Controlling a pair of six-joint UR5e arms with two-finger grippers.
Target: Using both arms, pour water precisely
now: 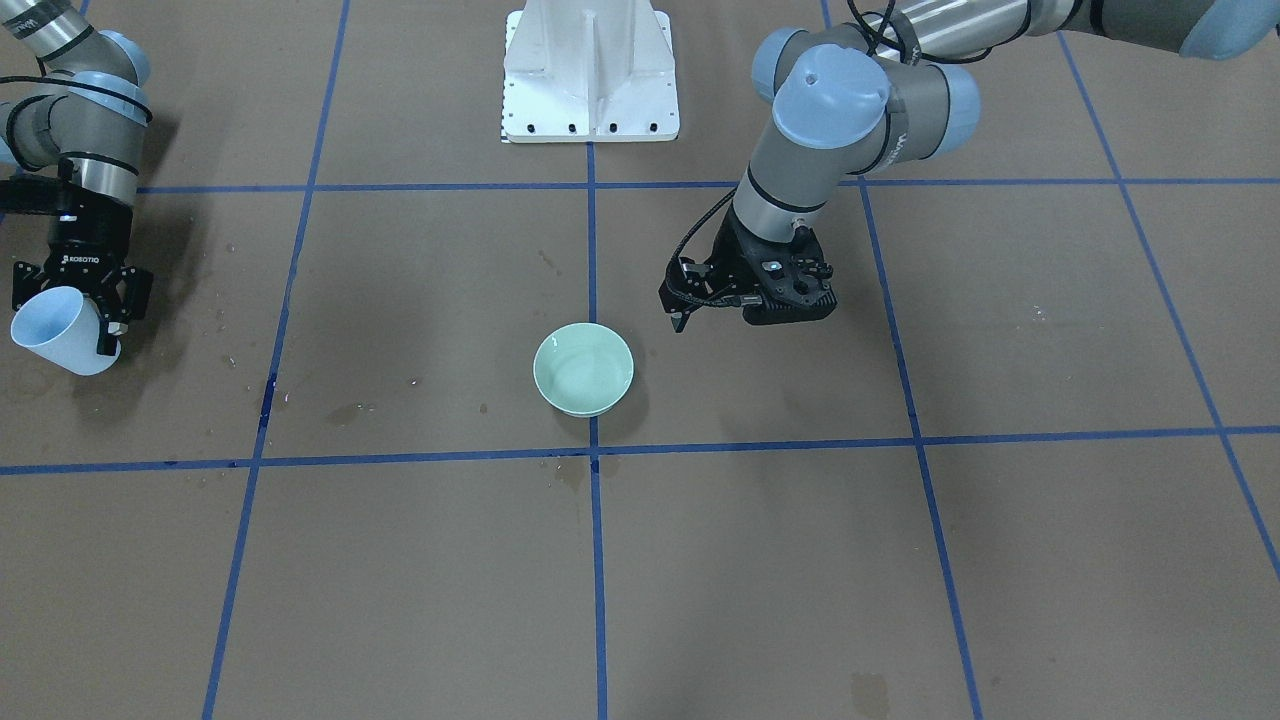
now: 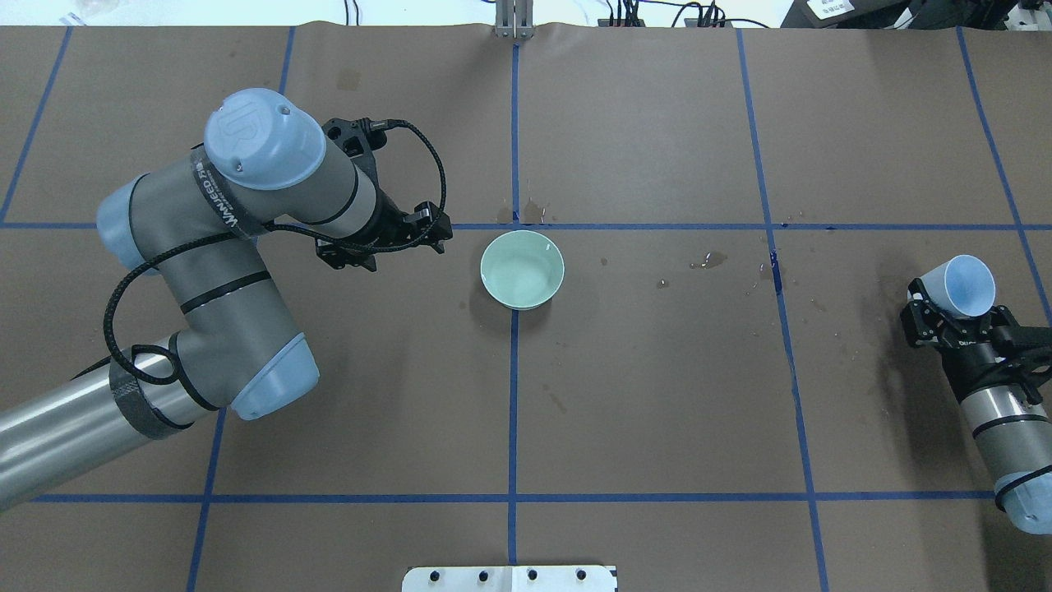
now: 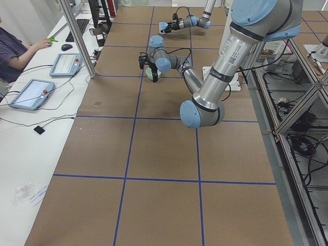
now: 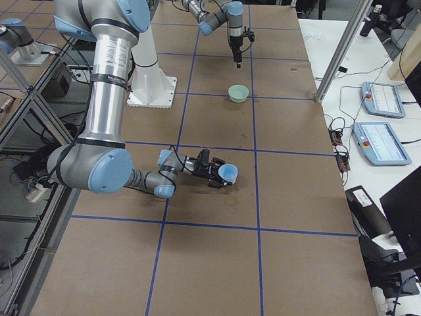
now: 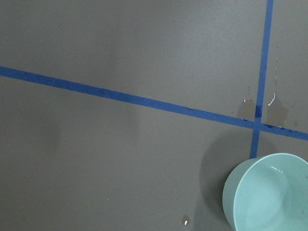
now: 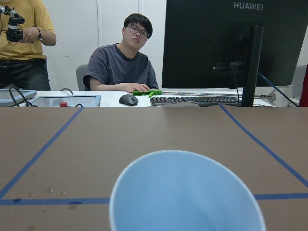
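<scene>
Brown paper table (image 2: 657,395) with a blue tape grid. Seen from the right end, the right gripper (image 2: 957,312) is nearest, jaws clamped on a pale blue cup (image 2: 970,285) tipped sideways. Mid-table sits a green bowl (image 2: 523,269) with a faint sheen of water (image 5: 276,192) inside. Beyond that the left gripper (image 1: 785,300) hangs just beside the bowl; can't tell its jaws.

Brown taped table (image 2: 657,411), white desk (image 3: 15,154), black monitor (image 6: 216,38)

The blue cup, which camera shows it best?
The front-facing view: the blue cup shows whole, tilted, held by the right gripper. Overhead shows mostly its mouth. The right side view shows it small, the left side view tiny. The right wrist camera sees only its rim and inside; the left wrist camera misses it.
</scene>
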